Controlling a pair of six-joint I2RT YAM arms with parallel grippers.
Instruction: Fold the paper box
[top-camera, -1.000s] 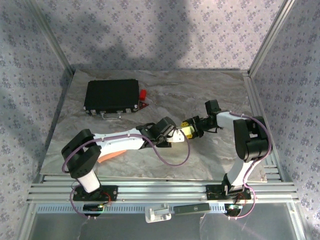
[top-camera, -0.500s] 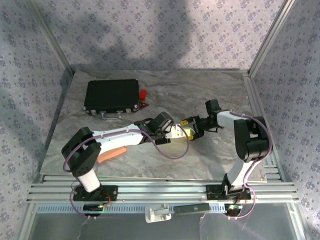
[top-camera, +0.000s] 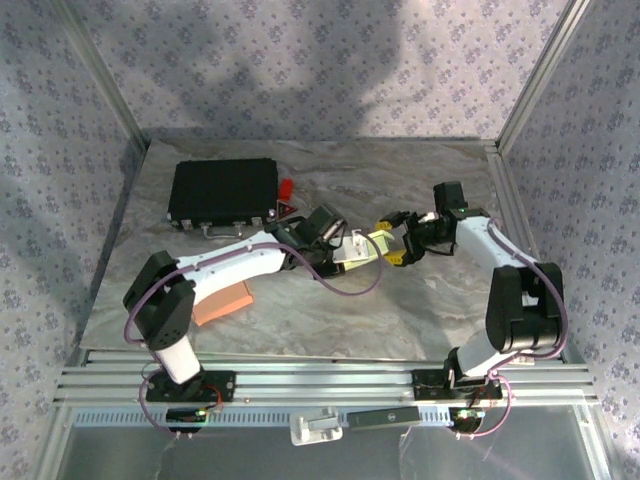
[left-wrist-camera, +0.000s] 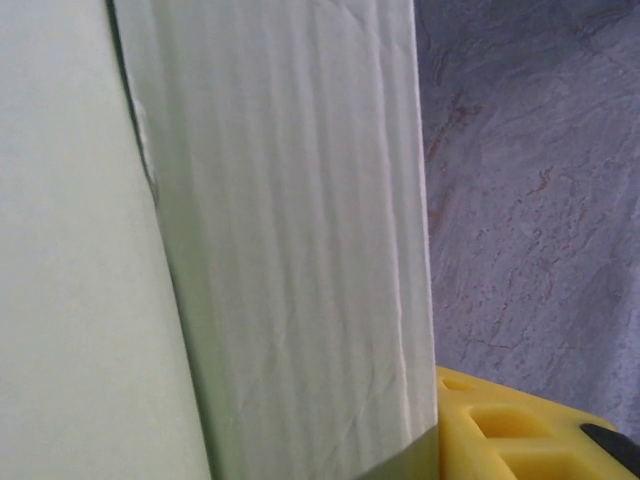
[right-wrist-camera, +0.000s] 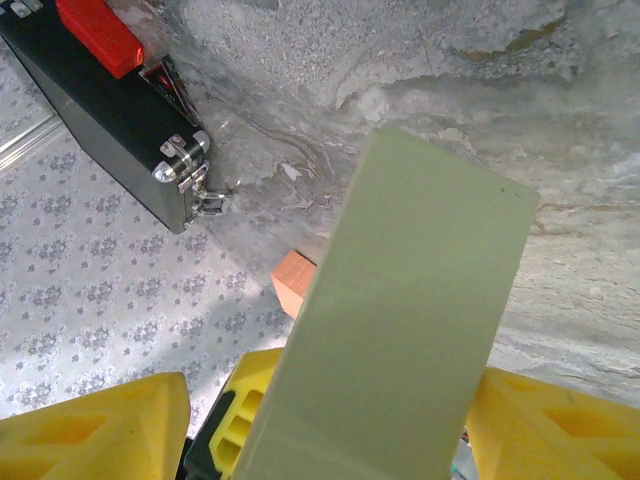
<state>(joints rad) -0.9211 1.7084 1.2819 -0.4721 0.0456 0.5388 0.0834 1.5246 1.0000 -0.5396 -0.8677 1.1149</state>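
- Paper box (top-camera: 365, 246): pale green cardboard, mid-table, right between the two gripper tips.
- Left gripper (top-camera: 343, 252): reaches in from the left, tip right at the box's left end. Its wrist camera has a corrugated panel pressed up close, with one yellow finger (left-wrist-camera: 520, 435) just past the panel's lower right corner. Can't tell whether the jaws are clamped on it or only against it.
- Right gripper (top-camera: 397, 243): comes in from the right, tip at the box's right end. From the wrist, a flat green panel (right-wrist-camera: 420, 330) stands between the yellow fingers (right-wrist-camera: 95, 430). The left finger is clear of the panel and the right one is at its edge. Jaws spread, no grip.
- Black case (top-camera: 222, 193): far left on the marble table (top-camera: 440, 300), latches on its near side, red item (top-camera: 285, 188) at its right end.
- Orange block (top-camera: 222, 302): near left, partly under the left arm.
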